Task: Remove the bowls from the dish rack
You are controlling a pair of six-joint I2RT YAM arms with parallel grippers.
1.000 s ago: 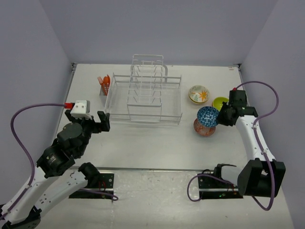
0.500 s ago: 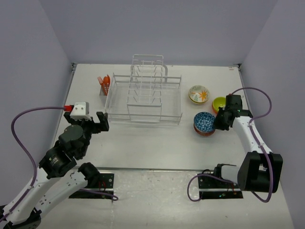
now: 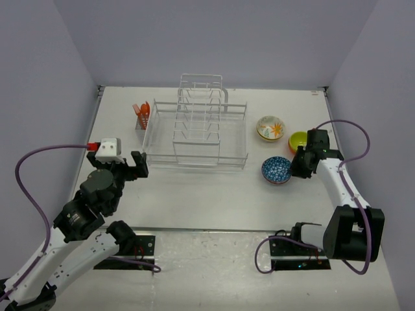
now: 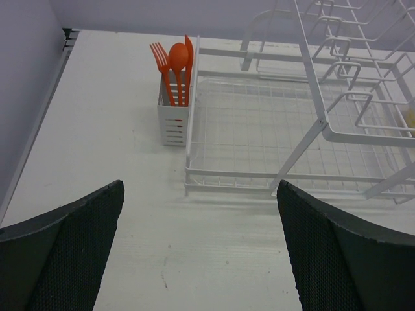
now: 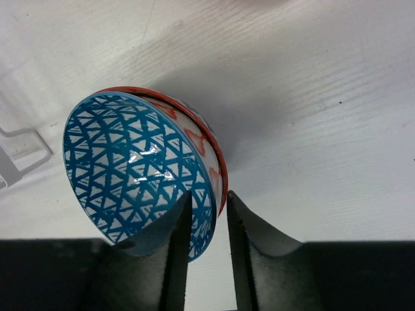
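The dark blue patterned bowl (image 3: 276,170) (image 5: 136,162) sits nested in the orange-red bowl (image 5: 219,165) on the table, right of the dish rack (image 3: 194,126) (image 4: 292,129). My right gripper (image 3: 295,165) (image 5: 209,259) straddles the near rims of both bowls, one finger inside the blue bowl and one outside, slightly parted with a thin gap showing. The cream floral bowl (image 3: 270,127) and the yellow-green bowl (image 3: 298,139) stand just behind. No bowl shows in the rack. My left gripper (image 3: 138,165) (image 4: 201,259) is wide open and empty, in front of the rack's left corner.
A small white cup with orange utensils (image 3: 141,116) (image 4: 174,113) hangs at the rack's left end. The rack's tall slotted section (image 3: 201,91) rises at the back. The table's right edge and wall lie close behind my right arm.
My right gripper lowered the blue bowl from a tilted hold onto the orange-red bowl, and the bowl has now settled flat into it. The left arm drew back slightly, then stayed still.
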